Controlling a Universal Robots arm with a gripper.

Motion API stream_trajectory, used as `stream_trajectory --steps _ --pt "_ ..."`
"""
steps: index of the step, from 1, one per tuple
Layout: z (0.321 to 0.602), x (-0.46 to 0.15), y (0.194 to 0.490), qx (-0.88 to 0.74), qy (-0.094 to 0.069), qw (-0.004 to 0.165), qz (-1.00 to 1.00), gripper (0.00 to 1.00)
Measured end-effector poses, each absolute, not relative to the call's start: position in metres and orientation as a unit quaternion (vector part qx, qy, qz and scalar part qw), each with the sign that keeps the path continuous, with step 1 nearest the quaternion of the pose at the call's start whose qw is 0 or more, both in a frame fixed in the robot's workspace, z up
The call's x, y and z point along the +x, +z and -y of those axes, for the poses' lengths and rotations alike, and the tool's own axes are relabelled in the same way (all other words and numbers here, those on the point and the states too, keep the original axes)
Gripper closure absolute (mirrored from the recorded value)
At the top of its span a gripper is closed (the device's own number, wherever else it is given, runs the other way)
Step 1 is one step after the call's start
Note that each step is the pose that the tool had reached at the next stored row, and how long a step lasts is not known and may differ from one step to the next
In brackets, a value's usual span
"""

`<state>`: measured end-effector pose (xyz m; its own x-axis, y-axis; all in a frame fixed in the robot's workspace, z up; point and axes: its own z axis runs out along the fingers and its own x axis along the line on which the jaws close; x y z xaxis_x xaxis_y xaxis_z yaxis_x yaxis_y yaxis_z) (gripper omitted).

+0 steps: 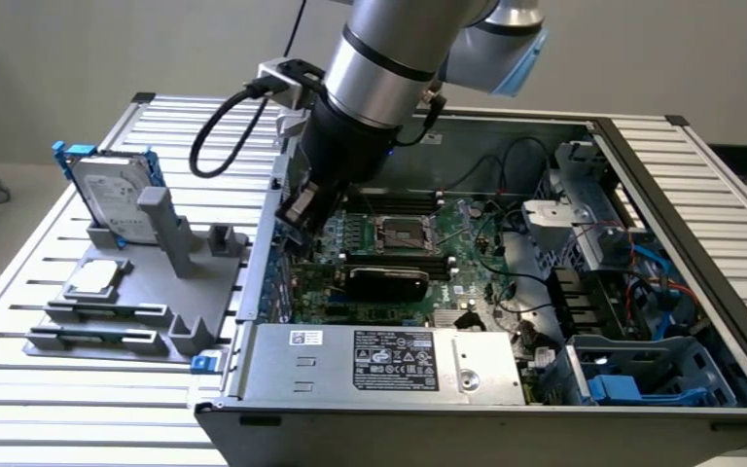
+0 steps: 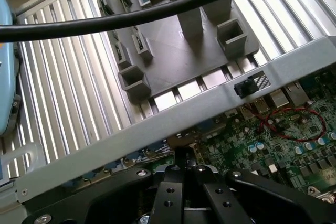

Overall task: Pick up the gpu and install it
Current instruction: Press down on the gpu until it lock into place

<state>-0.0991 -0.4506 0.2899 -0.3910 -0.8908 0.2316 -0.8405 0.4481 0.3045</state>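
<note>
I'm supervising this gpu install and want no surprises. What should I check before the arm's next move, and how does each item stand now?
1. Gripper shut, nothing visible between its jaws: ok.
2. gpu located, black shroud on the motherboard inside the case: ok.
3. gpu fully seated in its slot: cannot tell.
4. Gripper apart from the gpu, near the case wall on the exterior view's left: ok.
5. Hard drive upright in the grey fixture: ok.
6. Black cable free of snags: cannot tell.
</note>
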Motion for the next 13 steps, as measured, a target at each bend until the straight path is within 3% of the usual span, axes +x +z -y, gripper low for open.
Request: stream_trajectory --steps 13 --pt "0.4506 -0.0991 0.2885 0.474 -0.069 0.187 0.858 0.89"
